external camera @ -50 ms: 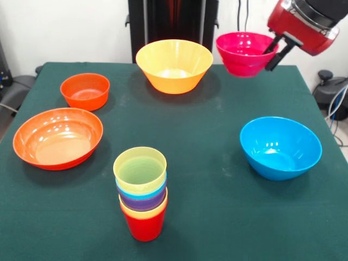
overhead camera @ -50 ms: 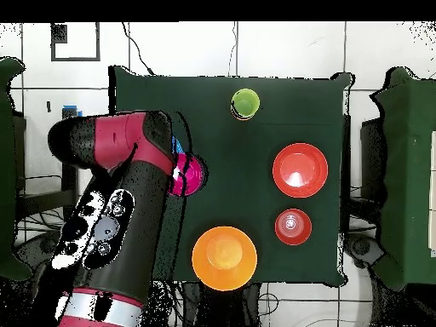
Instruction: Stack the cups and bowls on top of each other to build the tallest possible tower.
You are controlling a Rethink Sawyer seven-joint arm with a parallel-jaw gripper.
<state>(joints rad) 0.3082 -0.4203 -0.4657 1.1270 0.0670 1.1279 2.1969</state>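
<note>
Above the table's right half, the gripper (external camera @ -50 ms: 273,53) pinches the magenta bowl's (external camera @ -50 ms: 243,53) rim, holding it aloft, mouth upward. Cup tower (external camera @ -50 ms: 142,193) stands upright.

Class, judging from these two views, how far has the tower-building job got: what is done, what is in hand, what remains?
Done: the cups are nested in one stack on a red base. In hand: the tool holds the small magenta-pink bowl by its rim, lifted above the table. Left: the blue bowl, the wide orange bowl, the small orange bowl and the large yellow-orange bowl sit unstacked.
</note>
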